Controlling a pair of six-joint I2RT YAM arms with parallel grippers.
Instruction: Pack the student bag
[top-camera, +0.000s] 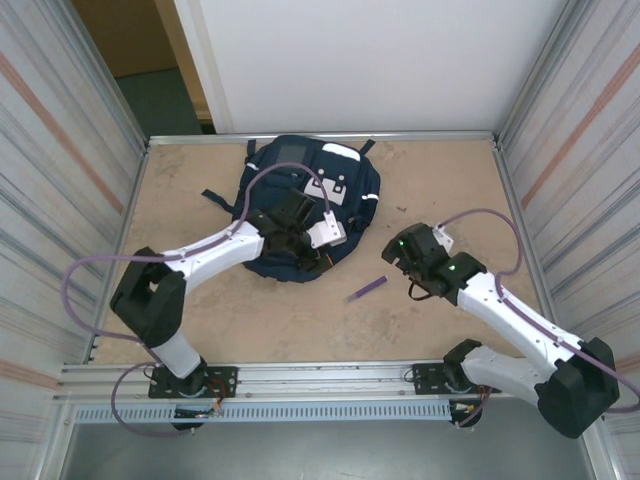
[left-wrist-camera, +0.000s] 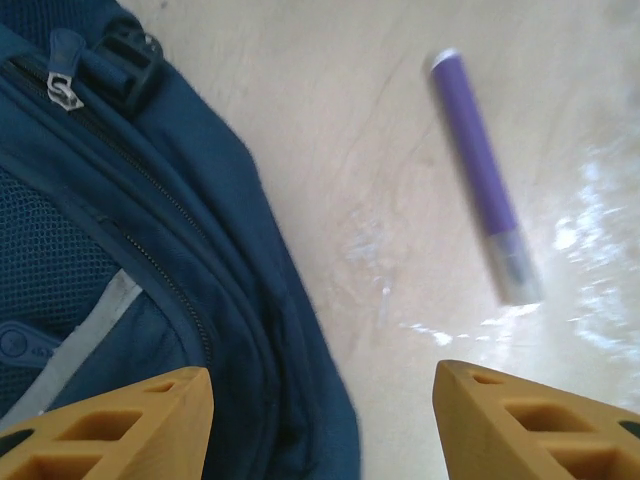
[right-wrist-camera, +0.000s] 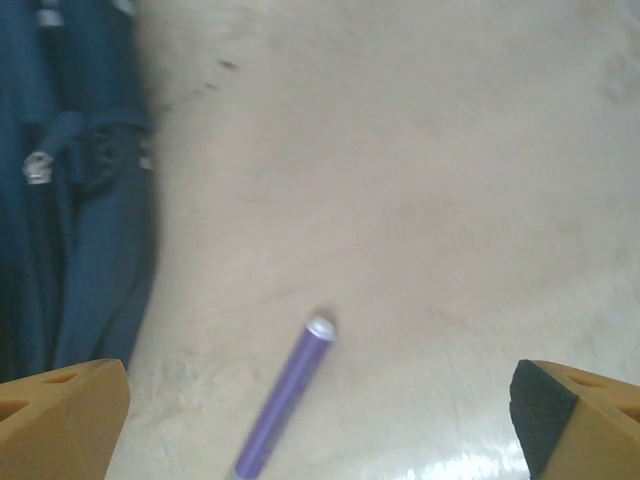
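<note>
The left gripper (left-wrist-camera: 320, 405) hung released over the bag (left-wrist-camera: 120, 250) edge; the right gripper (right-wrist-camera: 320, 405) gaped empty above the pen (right-wrist-camera: 283, 400) on bare table (right-wrist-camera: 420, 180).

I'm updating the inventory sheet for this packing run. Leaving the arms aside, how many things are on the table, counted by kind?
navy backpack: 1
purple pen: 1
Total: 2
</note>
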